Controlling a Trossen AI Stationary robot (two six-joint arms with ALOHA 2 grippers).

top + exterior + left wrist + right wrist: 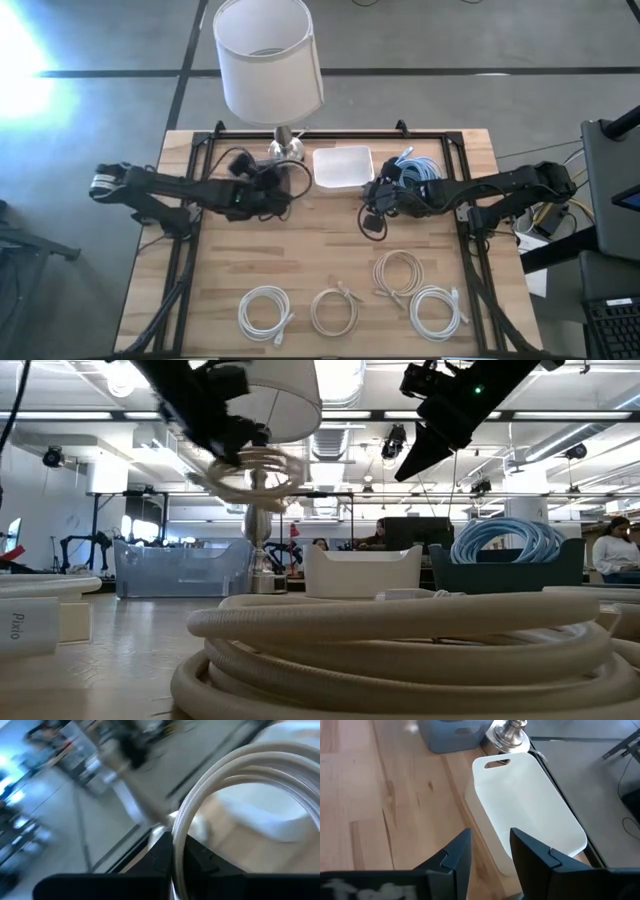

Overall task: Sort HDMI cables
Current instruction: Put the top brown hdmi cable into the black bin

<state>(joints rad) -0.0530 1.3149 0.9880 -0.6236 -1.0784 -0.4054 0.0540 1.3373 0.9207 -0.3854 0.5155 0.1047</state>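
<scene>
My left gripper (272,190) hovers beside the lamp base, shut on a pale beige HDMI cable coil (250,470) that is lifted off the table. My right gripper (490,852) is open and holds nothing, raised above the wood just in front of the white bin (530,805). A heap of light blue coils (418,168) sits to the right of that bin. Near the table's front edge lie flat a white coil (265,310), a beige coil (335,311), another beige coil (398,270) and a second white coil (438,310). My left gripper pinches the beige coil's strands (181,827) between its two fingers. The strands run across the fingers, and the rest of the loop (260,765) arcs out beyond them. In the low view the coil hangs at the fingers, clear of the table.
The lamp (268,60), with its metal base (507,732), stands at the far edge, close to my left gripper. A blue-grey bin (445,735) sits by the lamp base. A black frame (470,200) runs along the table's edges. Bare wood lies mid-table.
</scene>
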